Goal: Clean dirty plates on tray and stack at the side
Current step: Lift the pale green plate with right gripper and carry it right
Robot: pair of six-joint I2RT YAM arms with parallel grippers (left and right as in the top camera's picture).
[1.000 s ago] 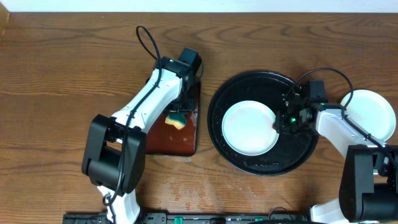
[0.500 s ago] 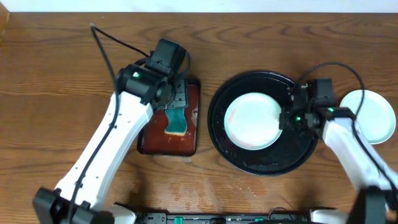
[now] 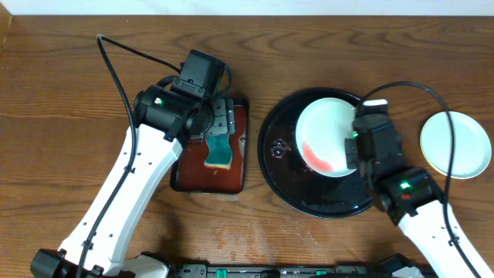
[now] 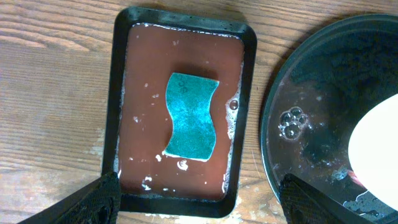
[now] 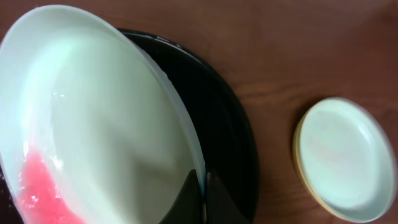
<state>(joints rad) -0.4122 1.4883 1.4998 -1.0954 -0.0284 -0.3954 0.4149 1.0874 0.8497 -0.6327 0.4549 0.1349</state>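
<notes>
A white plate with a red smear hangs tilted above the round black tray. My right gripper is shut on its right rim. In the right wrist view the fingertips pinch the plate at its edge, over the tray. A second white plate lies on a pale yellow plate on the wooden tabletop at the right, also in the right wrist view. My left gripper hovers open over a teal sponge, holding nothing.
The sponge lies in a wet rectangular reddish-brown tray left of the black tray. Soapy bubbles sit on the black tray's wet surface. Black cables arc above both arms.
My right gripper has closed on the plate's rim and lifted and tilted it, showing the red smear. My left gripper has let go of the sponge, risen and opened wide.
</notes>
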